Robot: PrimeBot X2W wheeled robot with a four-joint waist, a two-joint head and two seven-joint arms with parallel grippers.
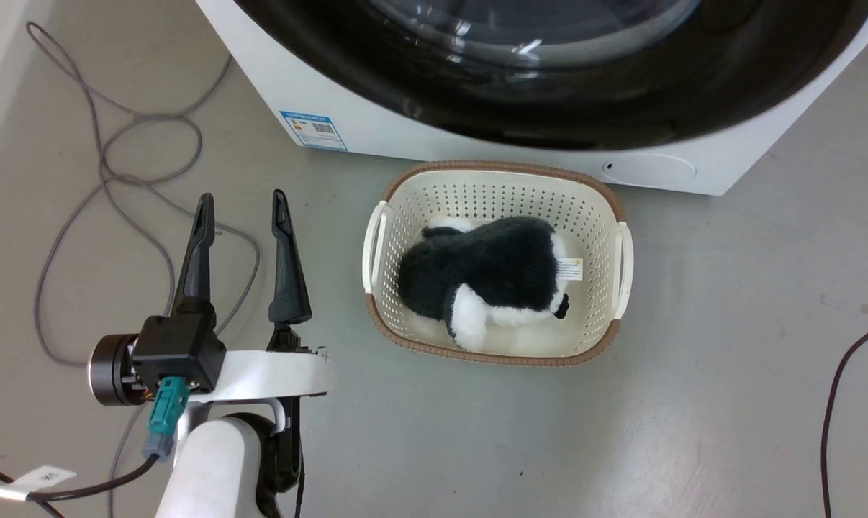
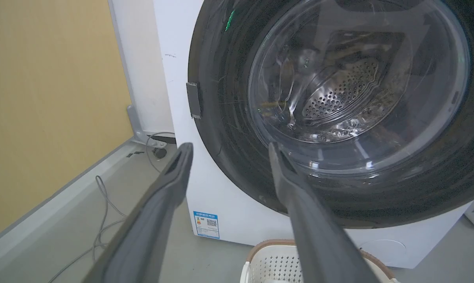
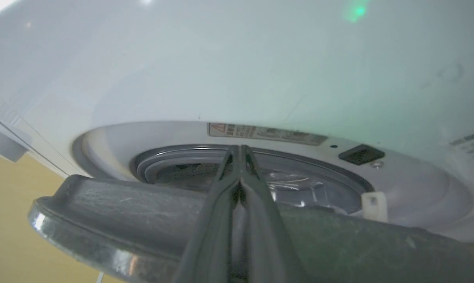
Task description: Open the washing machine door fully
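A black-and-white plush toy [image 1: 488, 277] is lying inside a perforated cream basket [image 1: 499, 198] sitting on the grey floor [image 1: 729, 360]; grey cables [image 1: 102, 167] are looping at nine o'clock from it.

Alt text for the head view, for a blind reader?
The white washing machine and its glossy black door cross the top; on the floor before it sits a pale basket holding a black-and-white plush toy. At lower left the left gripper hovers, fingers apart, above grey cables.

The washing machine door [image 2: 217, 129] is glossy black round clear glass; the washing machine [image 2: 241, 224] is smooth white, its drum [image 2: 339, 94] shiny perforated metal. The basket [image 1: 491, 193] is perforated cream plastic, the toy [image 1: 491, 266] plush.
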